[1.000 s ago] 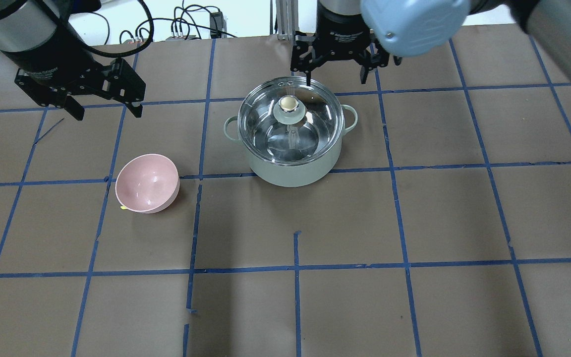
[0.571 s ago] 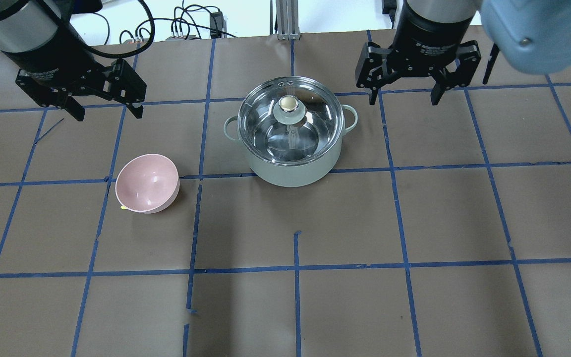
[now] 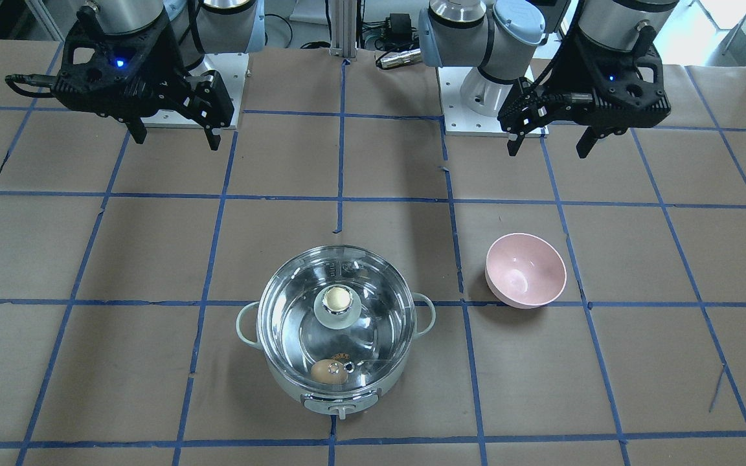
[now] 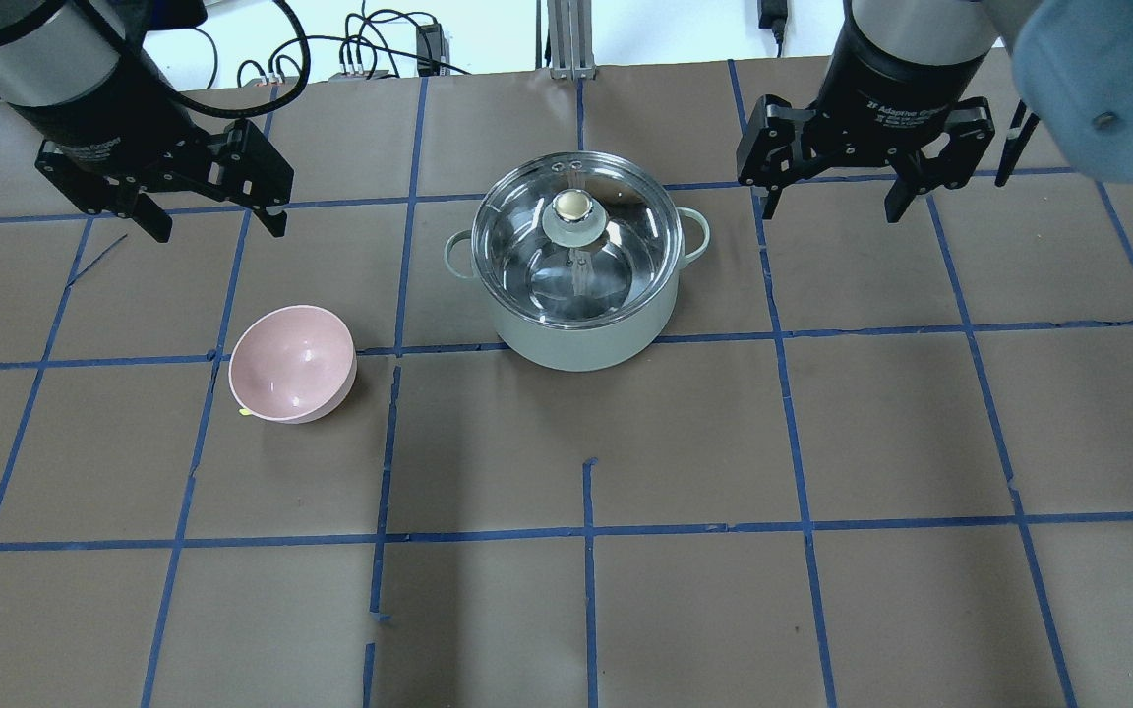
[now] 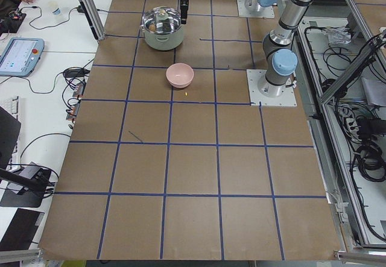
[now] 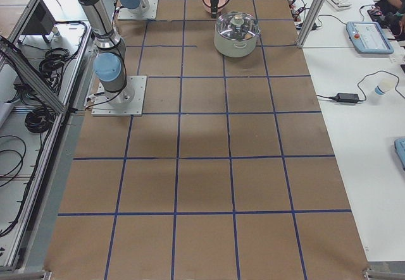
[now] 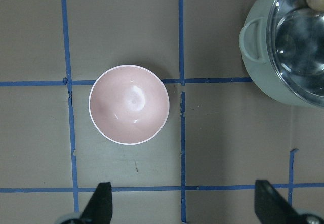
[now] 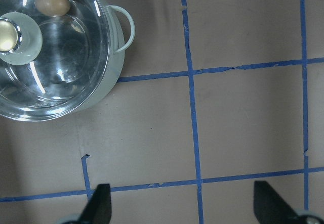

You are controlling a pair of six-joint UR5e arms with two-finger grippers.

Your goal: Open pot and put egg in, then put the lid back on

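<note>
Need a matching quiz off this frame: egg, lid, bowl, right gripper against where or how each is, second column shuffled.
1. egg
2. lid
3. bowl
4. right gripper

A. sitting on top of the pot
B. open, holding nothing
C. inside the pot, under glass
D. empty, standing apart from the pot

Pairs: 1-C, 2-A, 3-D, 4-B

A pink bowl (image 4: 292, 364) sits upright on the brown, blue-taped table (image 4: 822, 442).

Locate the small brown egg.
In the front-facing view, the small tan-brown egg lies inside the mint-white steel pot, under its clear glass lid, near the wall by the front switch tab.
</note>
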